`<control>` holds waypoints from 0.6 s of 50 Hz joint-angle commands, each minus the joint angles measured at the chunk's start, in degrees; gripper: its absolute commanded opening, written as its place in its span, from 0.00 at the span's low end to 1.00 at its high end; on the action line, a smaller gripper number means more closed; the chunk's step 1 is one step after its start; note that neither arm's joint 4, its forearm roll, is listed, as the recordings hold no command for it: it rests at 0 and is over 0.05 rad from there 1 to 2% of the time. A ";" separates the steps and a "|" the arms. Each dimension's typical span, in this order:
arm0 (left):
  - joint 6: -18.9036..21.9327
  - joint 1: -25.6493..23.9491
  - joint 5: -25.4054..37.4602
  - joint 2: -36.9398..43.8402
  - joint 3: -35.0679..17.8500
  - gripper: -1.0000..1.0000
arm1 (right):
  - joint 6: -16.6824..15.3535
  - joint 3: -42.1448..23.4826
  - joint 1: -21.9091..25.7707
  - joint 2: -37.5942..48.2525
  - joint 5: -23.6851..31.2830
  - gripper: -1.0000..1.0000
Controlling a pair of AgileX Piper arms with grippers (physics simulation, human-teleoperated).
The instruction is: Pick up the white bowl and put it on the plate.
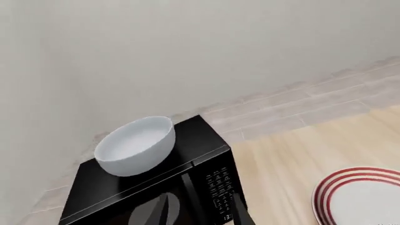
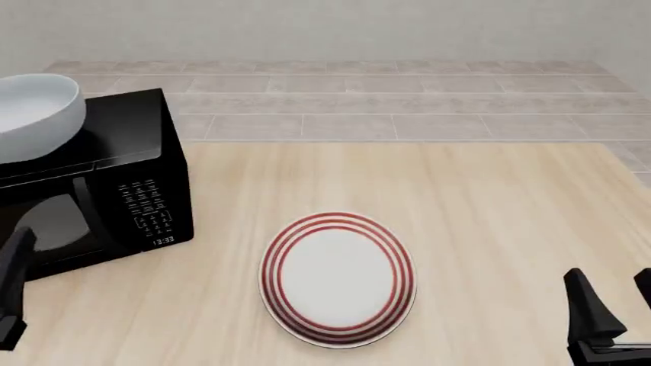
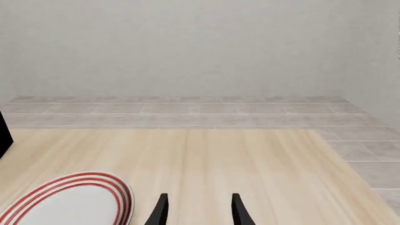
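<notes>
1 glossy white deep bowl (image 2: 33,114) atop 1 black microwave (image 2: 112,191), far left; 1 red-ringed flat plate (image 2: 338,277) centre-near. Right gripper (image 3: 196,211) fingers apart; left gripper (image 2: 12,293) state can't tell.

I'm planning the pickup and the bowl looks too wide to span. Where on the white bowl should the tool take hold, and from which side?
Grip the rim of the white bowl, one finger inside and one outside, coming from above. It sits upright and open on top of the microwave, so its thin rim is exposed. The left tool looks nearer.
</notes>
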 commanded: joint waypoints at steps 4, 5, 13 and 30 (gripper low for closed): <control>13.00 -1.24 7.92 10.76 -16.15 1.00 | 0.02 -0.04 0.04 -0.25 0.26 1.00; 13.00 -1.24 7.92 10.77 -16.17 1.00 | 0.02 -0.04 0.04 -0.25 0.26 1.00; 17.37 0.06 11.09 17.11 -22.51 1.00 | 0.03 -0.04 0.04 -0.23 0.25 1.00; 27.95 3.47 7.30 32.43 -29.16 1.00 | 0.01 -0.04 0.06 -0.23 0.25 1.00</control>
